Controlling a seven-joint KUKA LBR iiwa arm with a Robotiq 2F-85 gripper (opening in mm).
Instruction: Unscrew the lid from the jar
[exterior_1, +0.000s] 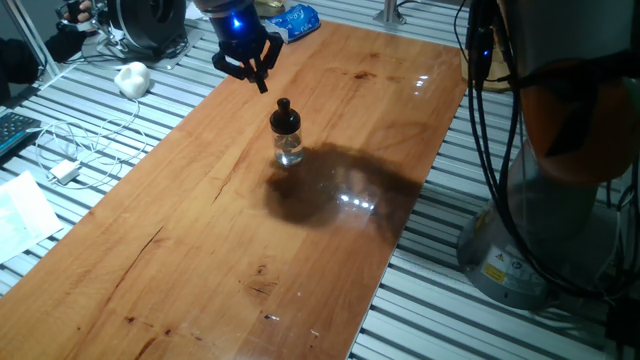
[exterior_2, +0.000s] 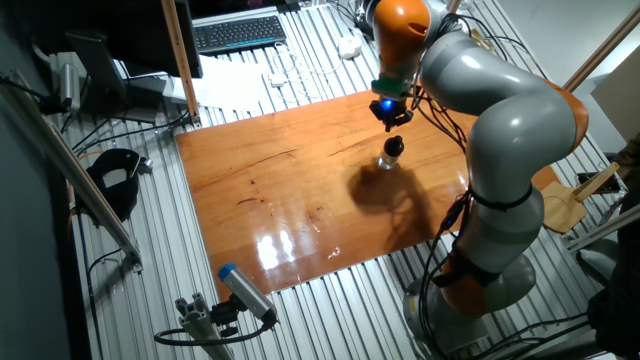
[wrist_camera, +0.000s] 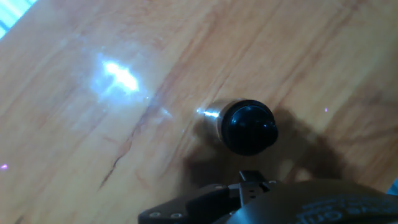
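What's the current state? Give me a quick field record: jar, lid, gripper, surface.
jar: clear glass jar standing upright on the table, near mid-board
lid: black lid with knob, on the jar, not yet removed
gripper: gripper above the jar, not touching the lid; its jaws are shut
surface: wooden table, glossy with light glare
hand view: lid seen from above, right of centre

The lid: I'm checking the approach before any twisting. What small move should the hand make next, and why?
Probably lower straight down over the lid, centring first. The hand hangs above and apart from the upright jar; in the hand view the lid sits slightly off-centre.
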